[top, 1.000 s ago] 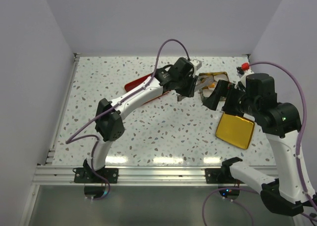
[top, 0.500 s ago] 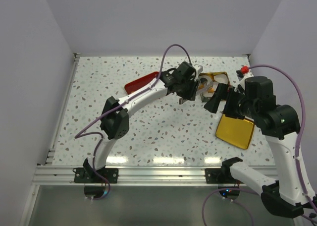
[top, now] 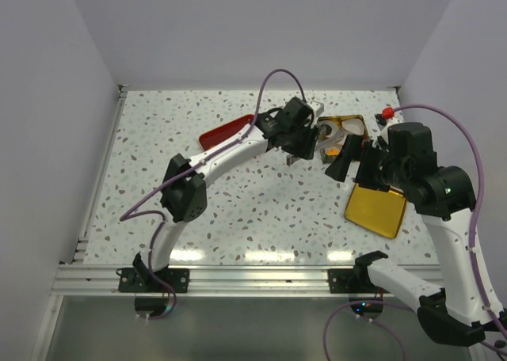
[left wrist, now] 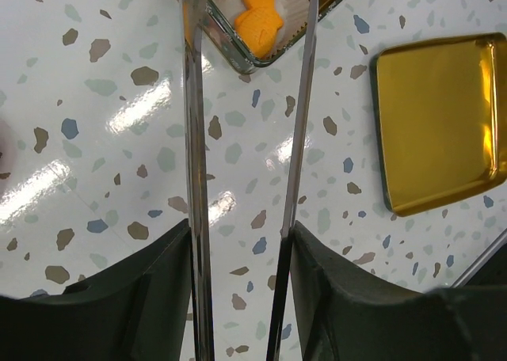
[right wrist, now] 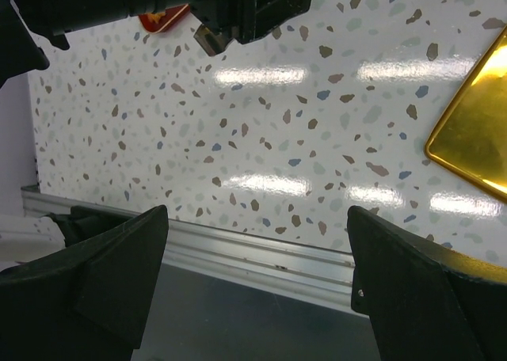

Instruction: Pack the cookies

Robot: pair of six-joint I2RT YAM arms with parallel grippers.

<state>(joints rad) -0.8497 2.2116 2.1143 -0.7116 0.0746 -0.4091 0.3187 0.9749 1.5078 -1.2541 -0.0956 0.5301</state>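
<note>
Entry, left arm. My left pincer [top: 318, 136] has widened over the last second. Its two long blades were close together and now stand well parted, though not at full spread. Nothing is clamped between them.

An orange fish-shaped cookie [left wrist: 260, 24] lies between the blades near their far ends, clear of both with a gap on each side. It sits in a white paper cup [left wrist: 296, 3] inside the tin [left wrist: 238, 56]. Judgement: this cookie has been released into its cup, so one placement is done.

The arm also moved down a little during that second. The tin itself has not shifted.

The gold lid [left wrist: 436, 123] lies flat on the worktop [left wrist: 119, 139] to the right of my blades, apart from the tin, so the tin is not yet closed.

The right pincer [right wrist: 257, 226] is spread fully wide and empty, above bare worktop, unchanged.

The red tray [top: 226, 131] lies behind my wrist. I cannot tell from here whether cookies remain on it.

Risk: if I lift off crooked, a blade could catch the cup.
</note>
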